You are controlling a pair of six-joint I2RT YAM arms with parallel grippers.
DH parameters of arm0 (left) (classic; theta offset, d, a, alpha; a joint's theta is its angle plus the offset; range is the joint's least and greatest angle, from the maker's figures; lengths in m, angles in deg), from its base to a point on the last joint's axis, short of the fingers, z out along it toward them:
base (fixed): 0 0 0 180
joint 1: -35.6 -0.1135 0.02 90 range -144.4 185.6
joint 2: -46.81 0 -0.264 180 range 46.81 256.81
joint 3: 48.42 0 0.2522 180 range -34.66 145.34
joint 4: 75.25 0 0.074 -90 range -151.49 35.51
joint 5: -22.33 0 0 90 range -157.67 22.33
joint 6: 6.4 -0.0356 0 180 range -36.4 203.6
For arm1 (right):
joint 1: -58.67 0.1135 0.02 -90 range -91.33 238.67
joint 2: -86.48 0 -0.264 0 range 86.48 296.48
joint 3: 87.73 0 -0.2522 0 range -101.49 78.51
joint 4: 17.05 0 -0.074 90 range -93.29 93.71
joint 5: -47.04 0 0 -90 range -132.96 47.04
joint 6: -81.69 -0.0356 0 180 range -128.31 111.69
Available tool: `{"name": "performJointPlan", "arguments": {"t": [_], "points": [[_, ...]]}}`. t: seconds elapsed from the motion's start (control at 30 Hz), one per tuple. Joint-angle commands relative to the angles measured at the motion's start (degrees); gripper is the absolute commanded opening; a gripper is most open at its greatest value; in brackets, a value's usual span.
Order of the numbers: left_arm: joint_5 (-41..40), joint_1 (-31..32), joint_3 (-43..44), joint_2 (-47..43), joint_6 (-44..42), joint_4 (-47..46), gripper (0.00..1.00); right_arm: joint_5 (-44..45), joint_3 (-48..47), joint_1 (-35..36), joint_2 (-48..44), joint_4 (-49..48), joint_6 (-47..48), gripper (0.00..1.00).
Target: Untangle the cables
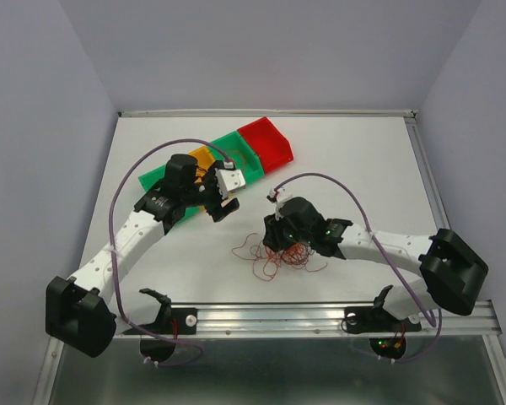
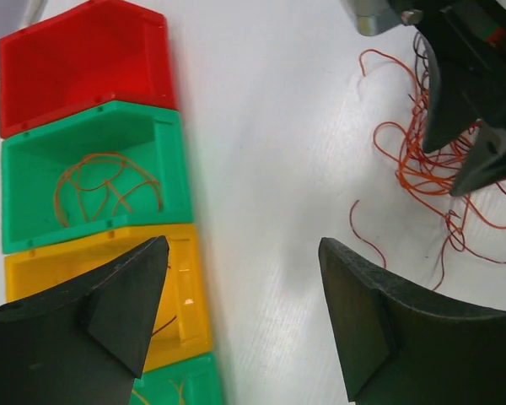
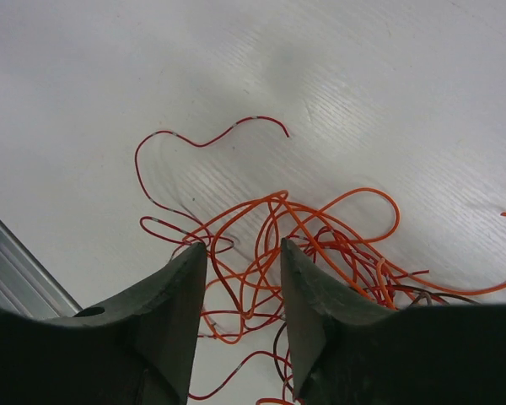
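On the white table [image 1: 363, 169], two arms divide the work. The left arm [image 1: 126, 236] reaches out to a row of sorting bins, and the right arm [image 1: 379, 245] bends down over the cables [image 1: 274, 261].

Bins, far to near in the left wrist view:
- The red bin [image 2: 84, 59] shows no wire.
- The green bin [image 2: 143, 139] holds curled orange strands [image 2: 101, 186].
- The yellow bin [image 2: 190, 278] shows one red strand, partly hidden behind a finger.

The cables lie as a loose tangle of red, orange and dark loops on the bare table, well apart from the bins and directly under the right arm's wrist.

The left gripper [image 2: 240, 253] moves beside the bins with its fingers spread wide and nothing between them. The right gripper [image 3: 242, 249] stands low over the tangle with its fingers about half parted. Several orange loops [image 3: 253, 287] run through the gap, and none looks pinched yet.

The step in hand appears to be picking the next strand from the pile. Some wires are already sorted, but most remain knotted.

The next move likely calls for the fingers to meet on a single loop only. A slow lift should then let it slide free without dragging the whole tangle along. The moving left gripper is not placed to hold the rest down.
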Motion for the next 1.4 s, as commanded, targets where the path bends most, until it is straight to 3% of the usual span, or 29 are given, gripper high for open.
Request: {"name": "performJointPlan", "arguments": {"t": [0.0,0.07,0.1,0.27,0.57,0.77,0.93,1.17,1.37], "points": [[2.90,1.49,-2.03,-2.19,-3.53,1.10,0.82,1.42,-3.74,0.75,-0.11,1.18,-0.32,0.26],[4.04,2.29,-2.30,-1.58,-5.37,2.07,0.82,2.14,-3.30,0.66,-2.03,1.19,-0.49,0.02],[4.31,2.64,-2.65,-0.79,-5.82,2.94,0.81,3.36,-2.86,0.66,-3.44,1.10,-0.76,0.00],[9.48,5.98,-3.09,2.64,-10.30,6.55,0.80,8.73,1.79,0.66,-15.99,0.66,-2.69,0.00],[8.98,13.27,-2.83,10.46,-3.45,2.69,0.74,9.61,2.59,0.66,-13.82,0.57,-3.39,0.01],[7.31,14.86,-3.00,12.49,-2.31,1.46,0.71,10.31,3.82,0.58,-14.96,0.13,-3.66,0.01],[5.28,15.12,-3.88,13.46,-1.52,0.93,0.52,10.75,4.09,0.58,-15.67,0.04,-3.57,0.01],[-1.40,15.04,-6.17,13.63,1.74,-2.58,0.52,10.75,4.35,0.66,-15.58,-0.31,-3.48,0.00],[-1.31,15.04,-5.55,14.86,1.21,-1.70,0.37,11.02,4.70,0.58,-15.93,-0.40,-3.57,0.01]]}}
